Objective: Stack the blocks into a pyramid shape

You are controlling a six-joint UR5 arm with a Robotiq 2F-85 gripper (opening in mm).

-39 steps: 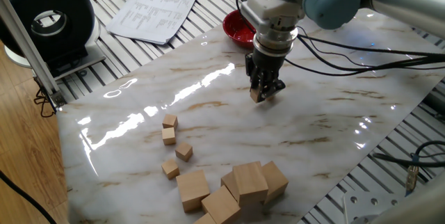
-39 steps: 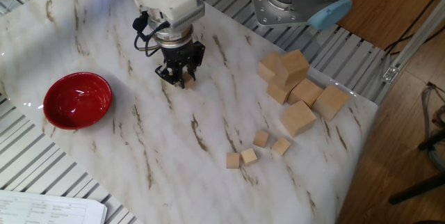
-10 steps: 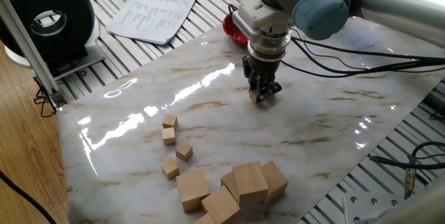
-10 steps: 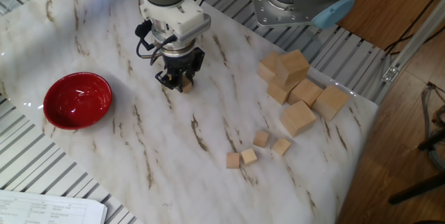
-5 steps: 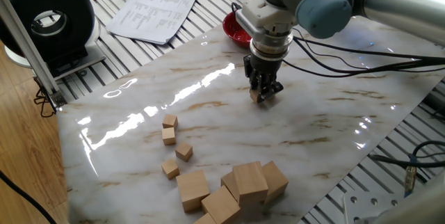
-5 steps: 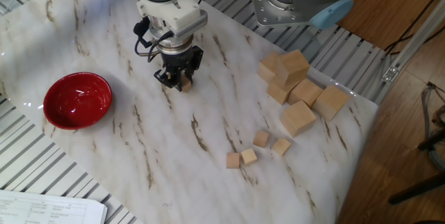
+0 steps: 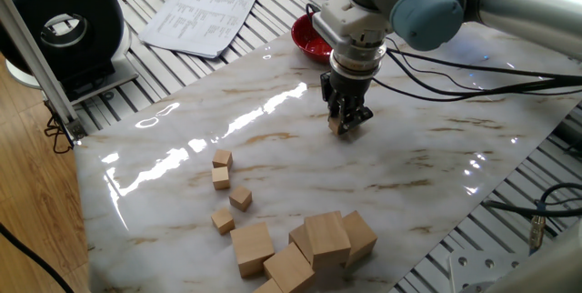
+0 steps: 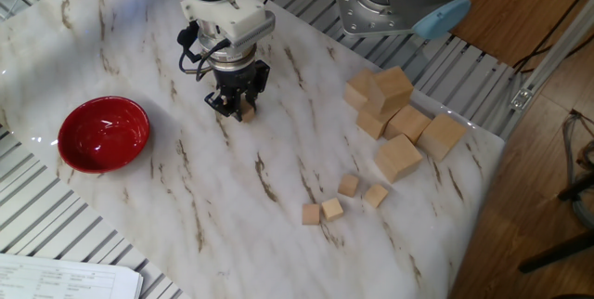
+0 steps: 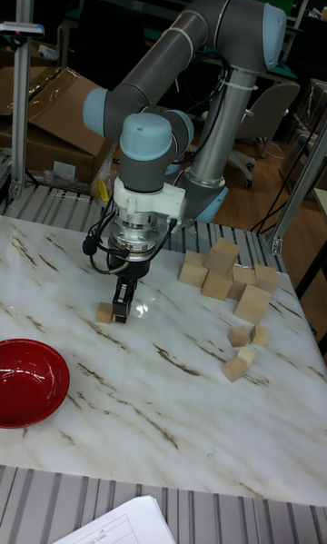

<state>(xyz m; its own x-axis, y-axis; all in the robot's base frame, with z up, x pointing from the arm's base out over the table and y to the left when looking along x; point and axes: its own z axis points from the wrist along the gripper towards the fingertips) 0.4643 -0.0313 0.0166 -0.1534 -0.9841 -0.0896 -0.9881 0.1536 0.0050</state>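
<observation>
My gripper point(image 7: 342, 124) point(image 8: 239, 110) point(image 9: 121, 312) points straight down near the far middle of the marble table point(image 7: 427, 175), its tips almost on the surface. It is shut on a small tan block point(image 7: 337, 126) point(image 8: 248, 111). In the tall fixed view a small block point(image 9: 104, 311) shows just left of the fingers; I cannot tell if they touch. Several more small blocks point(image 7: 223, 158) point(image 8: 348, 185) point(image 9: 239, 336) lie loose and scattered near the table's front left, well away from the gripper.
A heap of much larger wooden cubes point(image 7: 318, 238) point(image 8: 394, 113) point(image 9: 222, 267) sits beside the small blocks. A red bowl point(image 7: 311, 40) point(image 8: 103, 132) point(image 9: 27, 380) stands at the table's edge behind the gripper. Papers point(image 7: 202, 11) and a black round device point(image 7: 64, 25) lie off the table.
The gripper has shifted only slightly over the table with the block still in it. The loose blocks and large cubes have not moved.
</observation>
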